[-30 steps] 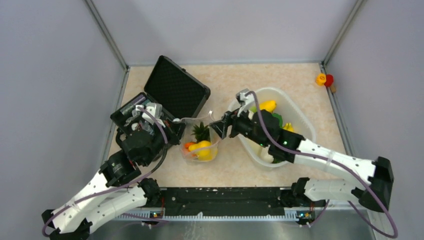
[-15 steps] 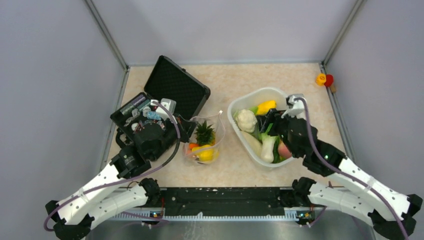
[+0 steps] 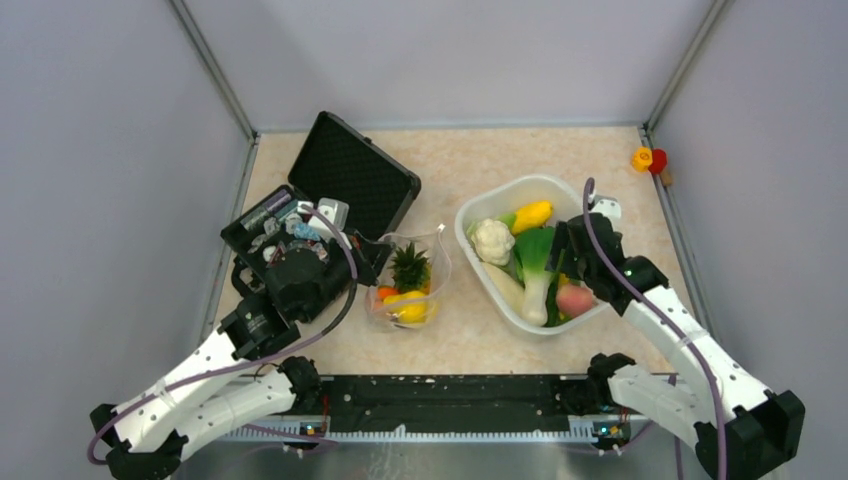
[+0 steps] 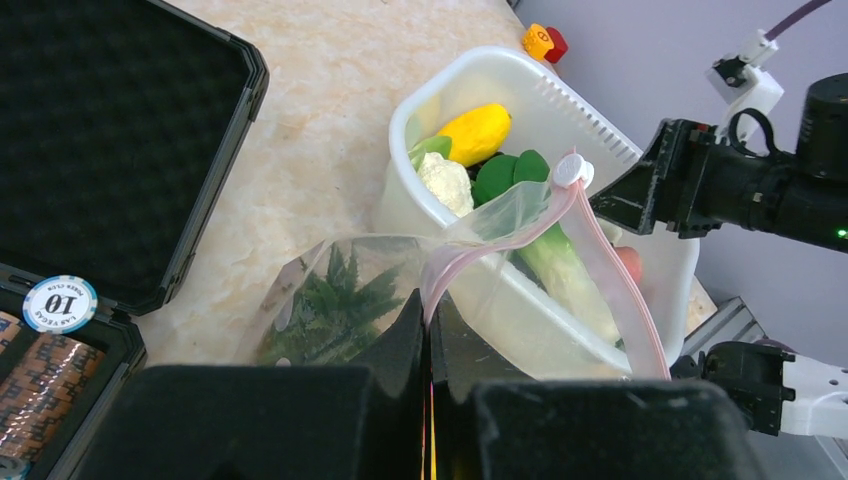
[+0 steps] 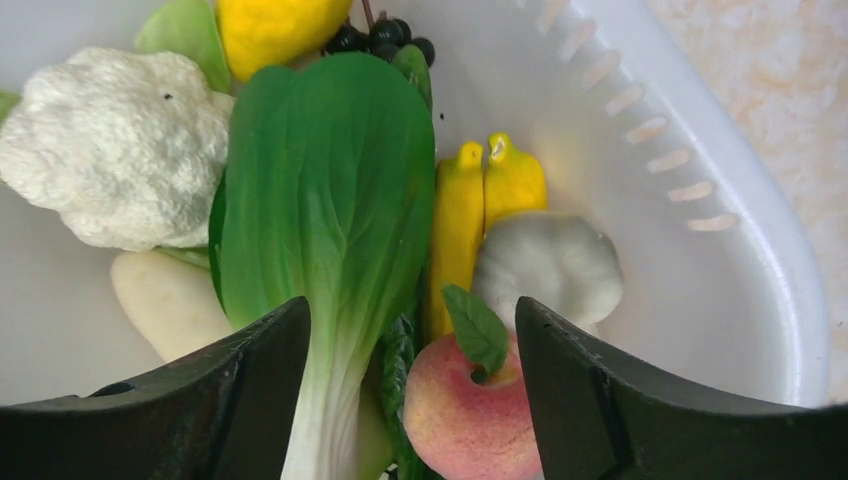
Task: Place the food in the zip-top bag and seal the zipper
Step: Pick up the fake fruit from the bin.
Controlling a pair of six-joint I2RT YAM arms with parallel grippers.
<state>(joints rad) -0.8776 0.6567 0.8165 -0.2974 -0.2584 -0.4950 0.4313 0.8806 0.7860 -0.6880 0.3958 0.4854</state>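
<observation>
- While the left arm [image 3: 235,345] sits toward the table's left edge, its jaws are clenched on the zipper [image 4: 440,268], pinching the pink strip at the end beside the open black case [image 3: 350,178].
- Zip-top bag [image 3: 441,252] slumps mid-table, just right of the case and near the tub, with its mouth held up and gaping. It holds the pineapple [image 3: 408,268], yellow mango [image 3: 408,303] and orange [image 3: 381,292].
- The zipper's long axis runs left to right across the table. It goes from the pinch out to the white slider [image 4: 569,169], which points at the tub. The mouth faces upward.
- Change: a second ago the right arm [image 3: 670,320] reached over to the bag mouth. It has since swung back right and now hangs over the white tub [image 3: 520,181]. Bag contents look the same in both views.
- Reading: one drop-off is done and the next pick is starting.
- Right jaws are released, wider than a second ago, and hold nothing. They straddle the leafy stalk [image 5: 320,200] and the peach [image 5: 465,410].
- The stalk's long axis runs near to far, leaves toward the far edge and white stem toward the near edge. The cauliflower [image 5: 110,150] lies just left of it.
- Several foods remain in the tub and the zipper is unsealed, so the task looks well short of done.
</observation>
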